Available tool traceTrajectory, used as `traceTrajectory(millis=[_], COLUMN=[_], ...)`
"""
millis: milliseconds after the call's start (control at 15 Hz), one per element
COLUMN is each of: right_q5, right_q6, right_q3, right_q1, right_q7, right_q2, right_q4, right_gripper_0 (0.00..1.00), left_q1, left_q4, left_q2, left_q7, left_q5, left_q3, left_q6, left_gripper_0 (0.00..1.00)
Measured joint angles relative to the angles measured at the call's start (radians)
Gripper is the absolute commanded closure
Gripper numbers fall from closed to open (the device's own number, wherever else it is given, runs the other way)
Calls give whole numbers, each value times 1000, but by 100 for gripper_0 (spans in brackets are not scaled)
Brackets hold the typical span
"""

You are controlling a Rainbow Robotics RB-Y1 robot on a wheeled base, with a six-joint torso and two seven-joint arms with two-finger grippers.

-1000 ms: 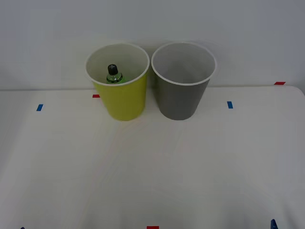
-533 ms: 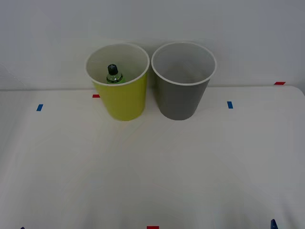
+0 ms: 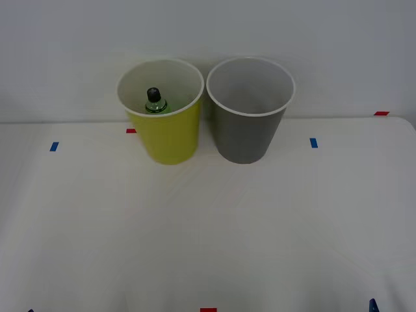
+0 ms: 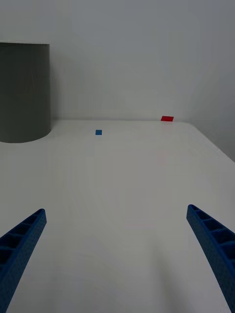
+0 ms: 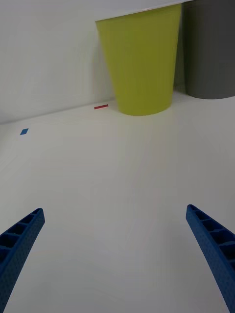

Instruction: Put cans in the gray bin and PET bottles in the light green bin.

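The light green bin (image 3: 164, 136) stands at the back of the table, left of the gray bin (image 3: 247, 133), and the two nearly touch. Inside the light green bin a small green PET bottle (image 3: 155, 102) with a black cap stands upright. No can shows; the gray bin's visible inside is bare. My left gripper (image 5: 115, 254) is open low over the table's near left, well short of the light green bin (image 5: 142, 63). Open too, my right gripper (image 4: 115, 254) sits at the near right, with the gray bin (image 4: 23, 93) far ahead.
Small blue tape marks (image 3: 54, 146) (image 3: 314, 142) and red tape marks (image 3: 381, 113) (image 3: 208, 310) dot the white table. A white wall rises just behind the bins. The table's right edge (image 4: 215, 144) runs close to my right gripper's side.
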Motion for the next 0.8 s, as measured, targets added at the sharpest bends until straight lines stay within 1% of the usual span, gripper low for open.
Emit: traceTrajectory(millis=[800], right_q5=[0], right_q6=[0], right_q3=[0], right_q1=[0], right_q7=[0], right_q2=[0], right_q4=[0], right_gripper_0=[0], left_q1=[0], left_q4=[0], left_q2=[0], left_q7=[0], left_q5=[0], left_q3=[0], left_q6=[0], left_gripper_0=[0])
